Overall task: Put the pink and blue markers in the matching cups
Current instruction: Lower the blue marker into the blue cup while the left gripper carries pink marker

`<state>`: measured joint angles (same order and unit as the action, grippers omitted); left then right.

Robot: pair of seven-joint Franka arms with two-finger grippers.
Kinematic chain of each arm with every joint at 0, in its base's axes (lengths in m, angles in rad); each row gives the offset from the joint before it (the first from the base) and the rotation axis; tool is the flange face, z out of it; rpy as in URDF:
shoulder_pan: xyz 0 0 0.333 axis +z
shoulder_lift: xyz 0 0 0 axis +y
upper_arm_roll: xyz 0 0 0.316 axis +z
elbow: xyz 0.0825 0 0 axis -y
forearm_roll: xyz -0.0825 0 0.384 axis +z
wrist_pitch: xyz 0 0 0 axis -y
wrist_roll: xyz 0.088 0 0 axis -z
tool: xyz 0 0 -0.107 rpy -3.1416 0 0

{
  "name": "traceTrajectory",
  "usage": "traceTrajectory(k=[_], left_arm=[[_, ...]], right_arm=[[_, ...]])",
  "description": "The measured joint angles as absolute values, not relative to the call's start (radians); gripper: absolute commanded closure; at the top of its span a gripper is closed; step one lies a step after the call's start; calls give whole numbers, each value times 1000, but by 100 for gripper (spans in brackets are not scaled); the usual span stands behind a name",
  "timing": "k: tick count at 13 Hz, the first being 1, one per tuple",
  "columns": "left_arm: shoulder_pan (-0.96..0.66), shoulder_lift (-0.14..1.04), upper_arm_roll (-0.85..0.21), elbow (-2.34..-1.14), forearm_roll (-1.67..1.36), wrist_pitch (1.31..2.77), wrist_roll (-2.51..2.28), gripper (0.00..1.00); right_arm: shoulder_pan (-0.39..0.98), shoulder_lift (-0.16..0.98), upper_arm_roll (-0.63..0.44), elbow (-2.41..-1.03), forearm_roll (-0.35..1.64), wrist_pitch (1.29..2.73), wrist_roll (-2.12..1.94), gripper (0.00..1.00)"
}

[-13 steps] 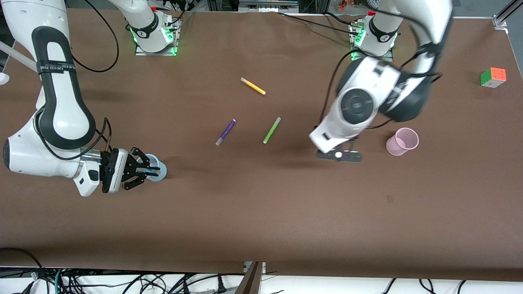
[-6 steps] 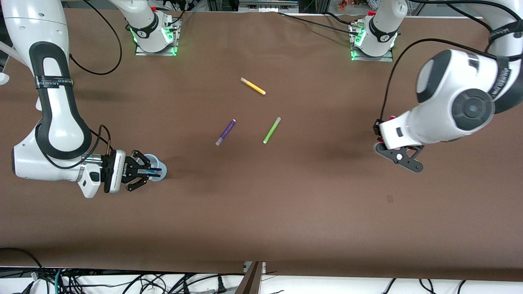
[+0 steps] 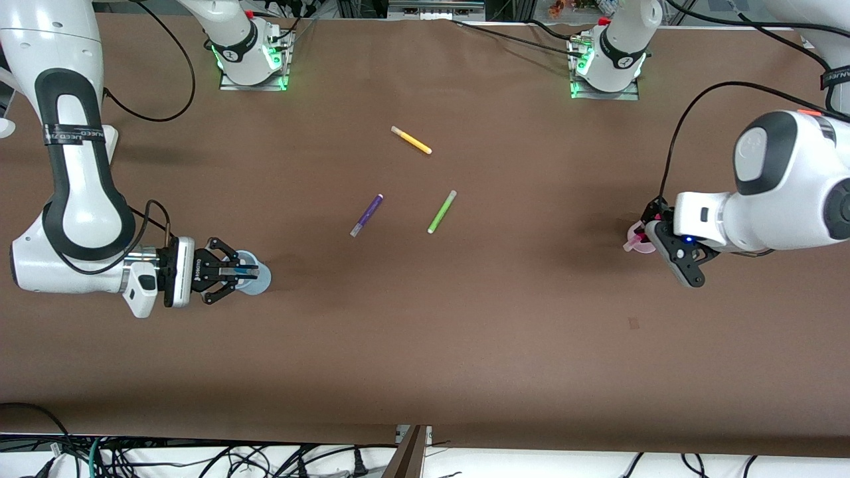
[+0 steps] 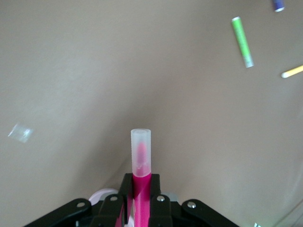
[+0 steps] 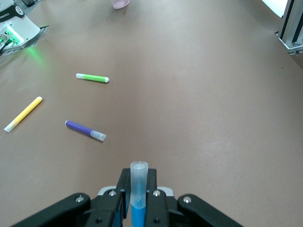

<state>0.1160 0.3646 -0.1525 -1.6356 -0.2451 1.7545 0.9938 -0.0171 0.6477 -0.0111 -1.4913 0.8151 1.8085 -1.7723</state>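
Left gripper (image 3: 645, 234) swung over pink cup (image 3: 639, 244) clamping pink marker (image 4: 141, 161); right gripper (image 3: 240, 271) clamps blue marker (image 5: 138, 191) over blue cup (image 3: 261, 279), drops pending.

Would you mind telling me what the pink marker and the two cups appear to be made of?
Pink marker: probably plastic, a glossy magenta barrel with a frosted, see-through cap that shows a pink tip inside.

Pink cup: likely thin translucent plastic, pale and mostly hidden under the left gripper.

Blue cup: seemingly the same translucent plastic, pale blue, with the table's brown faintly tinting its wall.
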Motion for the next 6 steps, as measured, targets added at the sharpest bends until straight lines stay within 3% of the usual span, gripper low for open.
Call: traceTrajectory(k=[1, 3, 6], left_arm=[[158, 366, -152, -1688, -315, 1793, 1112, 100], [226, 367, -151, -1773, -395, 1834, 1306, 100], [270, 366, -151, -1811, -446, 1848, 1502, 100]], right_arm=[[-20, 651, -11, -1492, 815, 1801, -1779, 77], [-23, 660, -11, -1492, 816, 1797, -1778, 0], [-23, 660, -10, -1488, 819, 1796, -1673, 0]])
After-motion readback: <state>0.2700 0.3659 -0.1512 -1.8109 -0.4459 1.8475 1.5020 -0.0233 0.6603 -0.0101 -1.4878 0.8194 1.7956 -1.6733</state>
